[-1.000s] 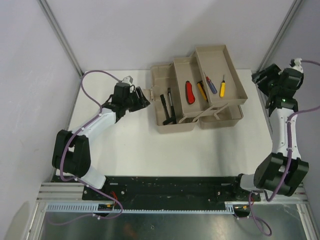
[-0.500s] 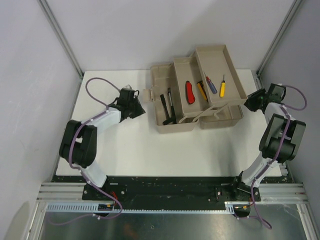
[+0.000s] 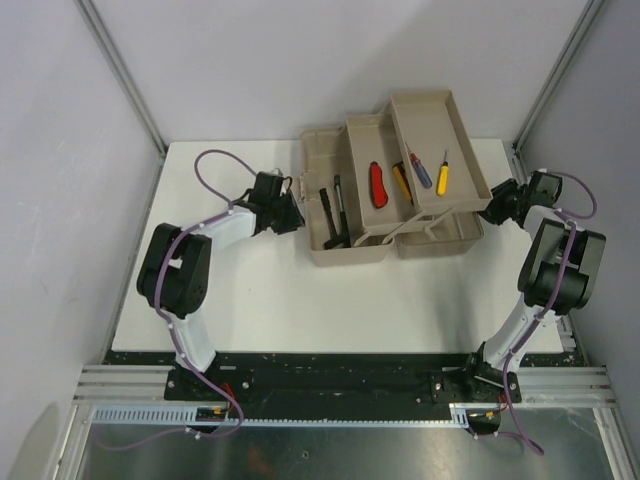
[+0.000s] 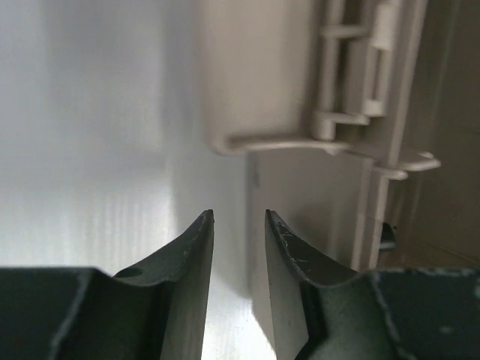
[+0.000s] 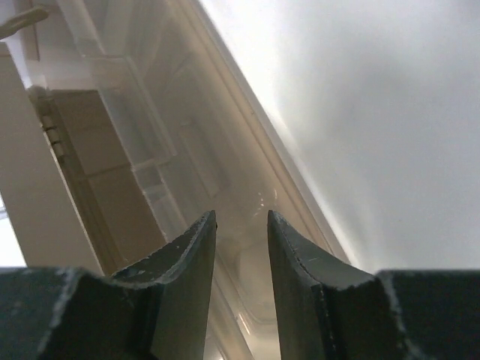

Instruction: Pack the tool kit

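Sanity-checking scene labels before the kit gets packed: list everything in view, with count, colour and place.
toolbox: 1, beige, trays folded out, back middle of the table
black-handled tools: 2, black, left tray
red-handled tool: 1, red, middle tray
yellow-handled tool: 1, yellow, middle tray, right of the red one
blue-handled screwdriver: 1, blue, right tray
yellow screwdriver: 1, yellow, right tray
table: 1, white, under the toolbox
left gripper: 1, black, at the toolbox's left end, jaws slightly apart, empty
right gripper: 1, black, at the toolbox's right end, jaws slightly apart, empty
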